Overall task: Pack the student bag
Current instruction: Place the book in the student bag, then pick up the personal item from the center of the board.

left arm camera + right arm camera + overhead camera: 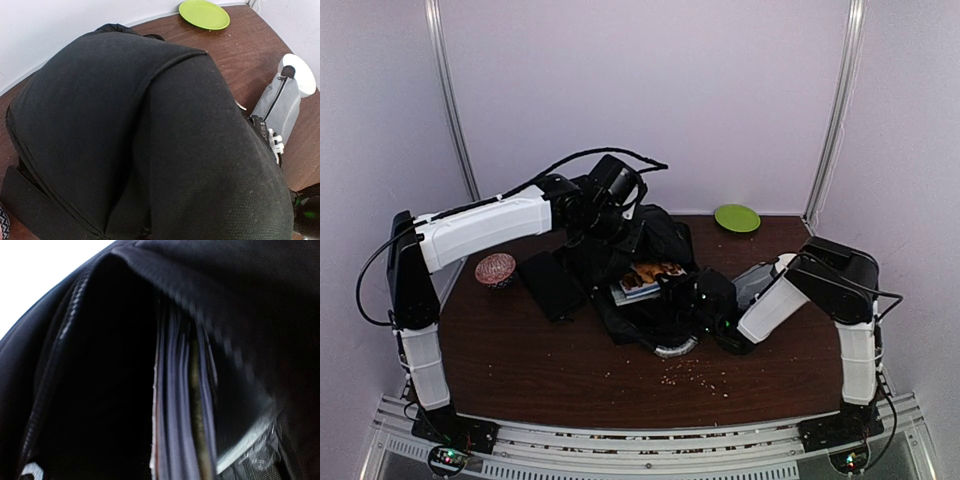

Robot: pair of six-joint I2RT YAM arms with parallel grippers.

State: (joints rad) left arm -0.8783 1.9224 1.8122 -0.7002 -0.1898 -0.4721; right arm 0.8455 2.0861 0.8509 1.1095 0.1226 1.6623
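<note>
The student bag [655,255], a large black backpack, lies mid-table with its mouth toward me. Several books [645,278] stick out of the opening. My left gripper [612,205] is at the bag's far top, where the fabric is bunched and lifted. In the left wrist view black bag fabric [150,140] fills most of the frame and hides the fingers. My right gripper [705,300] is pushed into the bag's mouth. The right wrist view looks inside the bag, showing the zip edge [165,287] and book edges [182,405], with its fingers hidden in the dark.
A flat black notebook [550,285] lies left of the bag, with a patterned round bowl [495,270] beyond it. A green plate [737,218] sits at the back right. A light pencil case [282,102] lies right of the bag. Crumbs [695,375] dot the front.
</note>
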